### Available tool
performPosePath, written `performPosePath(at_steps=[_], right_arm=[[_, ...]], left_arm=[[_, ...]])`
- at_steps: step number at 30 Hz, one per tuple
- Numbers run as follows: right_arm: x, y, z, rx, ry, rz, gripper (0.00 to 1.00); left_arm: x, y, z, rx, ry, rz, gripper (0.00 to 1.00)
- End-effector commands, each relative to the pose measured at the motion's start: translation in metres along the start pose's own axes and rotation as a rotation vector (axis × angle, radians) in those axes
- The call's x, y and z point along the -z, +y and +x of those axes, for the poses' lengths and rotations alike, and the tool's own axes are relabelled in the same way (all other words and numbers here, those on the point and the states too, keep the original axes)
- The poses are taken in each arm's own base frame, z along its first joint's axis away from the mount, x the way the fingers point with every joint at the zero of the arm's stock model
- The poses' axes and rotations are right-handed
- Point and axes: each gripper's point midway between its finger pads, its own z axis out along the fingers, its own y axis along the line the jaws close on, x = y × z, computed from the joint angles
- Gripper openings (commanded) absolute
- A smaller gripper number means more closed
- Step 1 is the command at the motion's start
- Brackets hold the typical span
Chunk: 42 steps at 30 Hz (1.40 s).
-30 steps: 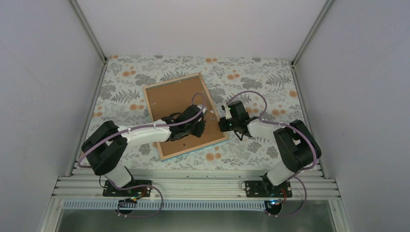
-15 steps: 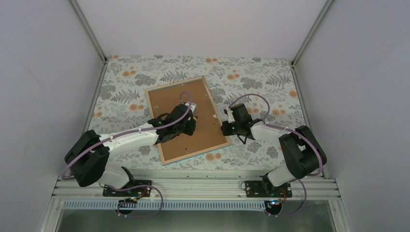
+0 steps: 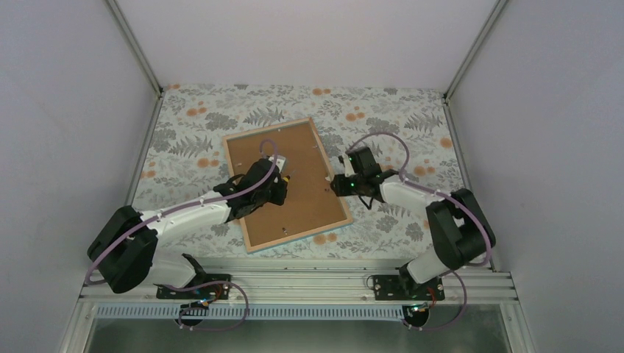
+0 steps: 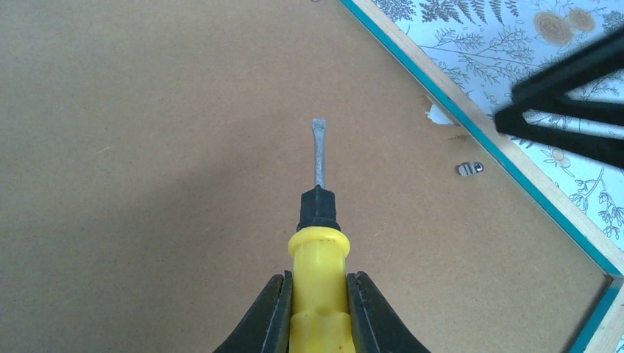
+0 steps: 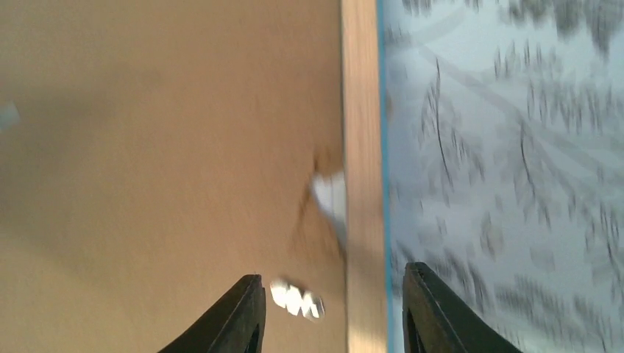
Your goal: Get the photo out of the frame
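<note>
A: Top external view first: where is the frame [image 3: 298, 234]?
B: It lies flat in the middle of the table [image 3: 412, 118], back up and turned askew, with one corner near the table's near edge. Its brown backing board [image 3: 313, 202] faces the camera, so the photo is hidden.
A: And the arms?
B: The left gripper [image 3: 279, 179] hangs over the middle of the board. The right gripper [image 3: 337, 184] sits at the long side of the frame that faces the table's right edge.
A: Left wrist view?
B: The two fingers [image 4: 268, 316] are clamped on the yellow handle of a screwdriver [image 4: 318, 250]. Its flat blade points out over the bare board, and I cannot tell if the tip touches. Beyond it runs the light wood rim with its turquoise inner edge. A small metal tab [image 4: 469, 168] sits on the board just inside the rim, and a torn pale patch [image 4: 439, 114] lies further along, right at the rim.
A: Right wrist view?
B: Blurred. The jaws stand apart with only the rim between them. One finger [image 5: 239, 312] is over the board, the other over the flowered table just outside the turquoise edge. The metal tab [image 5: 296, 300] shows close to the board-side finger, and the pale patch [image 5: 329, 193] lies ahead against the rim. Whether the fingers touch anything I cannot tell
</note>
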Motion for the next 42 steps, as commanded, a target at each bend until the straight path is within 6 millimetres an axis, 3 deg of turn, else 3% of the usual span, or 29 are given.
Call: performPosePath(at_steps=[1, 8, 15, 25, 33, 36, 42], right_arm=[[-0.011, 0.006, -0.05, 0.044, -0.081, 0.018, 0.39], [-0.044, 0.007, -0.09, 0.06, -0.097, 0.039, 0.37], [-0.074, -0.006, -0.103, 0.056, -0.074, 0.086, 0.34], [-0.09, -0.022, -0.087, 0.056, -0.029, 0.133, 0.3], [-0.096, -0.023, -0.068, 0.059, 0.011, 0.11, 0.14], [-0.094, -0.023, -0.058, 0.052, 0.022, 0.099, 0.07], [-0.084, -0.02, -0.041, 0.042, 0.03, 0.071, 0.05]], left_arm=[[0.006, 0.002, -0.007, 0.02, -0.04, 0.017, 0.02], [0.004, 0.008, -0.005, 0.03, -0.045, 0.024, 0.02], [0.001, 0.011, -0.007, 0.024, -0.047, 0.032, 0.02], [-0.006, 0.004, -0.015, 0.01, -0.047, 0.055, 0.02], [-0.012, -0.002, -0.019, -0.007, -0.041, 0.078, 0.02], [-0.018, -0.006, -0.02, -0.014, -0.03, 0.087, 0.02], [-0.029, -0.012, -0.029, -0.025, -0.029, 0.101, 0.02]])
